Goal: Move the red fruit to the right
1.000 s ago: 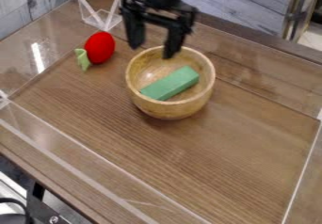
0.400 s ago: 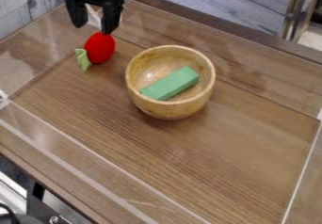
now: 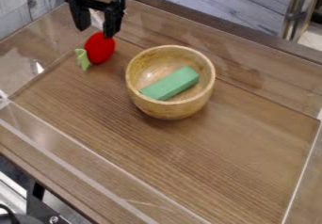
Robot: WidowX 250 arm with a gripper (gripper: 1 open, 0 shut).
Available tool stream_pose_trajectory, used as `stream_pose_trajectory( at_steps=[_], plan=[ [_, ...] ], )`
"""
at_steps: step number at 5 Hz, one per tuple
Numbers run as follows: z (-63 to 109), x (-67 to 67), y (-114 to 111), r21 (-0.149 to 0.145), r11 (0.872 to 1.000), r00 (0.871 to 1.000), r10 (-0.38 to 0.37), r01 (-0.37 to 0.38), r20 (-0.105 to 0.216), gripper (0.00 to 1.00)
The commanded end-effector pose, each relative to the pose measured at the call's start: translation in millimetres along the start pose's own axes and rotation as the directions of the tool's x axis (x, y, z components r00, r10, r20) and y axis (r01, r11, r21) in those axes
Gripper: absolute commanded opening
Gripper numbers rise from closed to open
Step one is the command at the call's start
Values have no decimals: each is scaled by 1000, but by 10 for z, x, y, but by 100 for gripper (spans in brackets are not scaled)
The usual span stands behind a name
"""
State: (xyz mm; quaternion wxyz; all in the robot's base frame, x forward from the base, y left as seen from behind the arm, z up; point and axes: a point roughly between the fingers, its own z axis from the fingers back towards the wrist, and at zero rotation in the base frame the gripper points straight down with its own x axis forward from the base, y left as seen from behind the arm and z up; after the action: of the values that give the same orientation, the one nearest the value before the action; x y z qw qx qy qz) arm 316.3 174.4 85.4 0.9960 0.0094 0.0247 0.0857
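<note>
The open gripper hovers right by the red fruit, its jaws parted and holding nothing. The fruit lies near the worktop's far left corner, beside the wooden bowl.

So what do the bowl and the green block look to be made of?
Bowl: probably wood, smooth with a slight sheen, judging by its warm tan color and paler rim. Green block: perhaps painted wood or plastic, fairly matte, given its even color; the picture can't settle which.
</note>
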Motion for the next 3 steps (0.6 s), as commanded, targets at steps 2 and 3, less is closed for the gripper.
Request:
stream_pose_trajectory(
  at_steps=[2, 3],
  plan=[
    [1, 59, -43, 31, 999, 997, -42, 41, 56, 100],
    [-88, 101, -69, 34, 999, 997, -25, 23, 67, 100]
  ],
)
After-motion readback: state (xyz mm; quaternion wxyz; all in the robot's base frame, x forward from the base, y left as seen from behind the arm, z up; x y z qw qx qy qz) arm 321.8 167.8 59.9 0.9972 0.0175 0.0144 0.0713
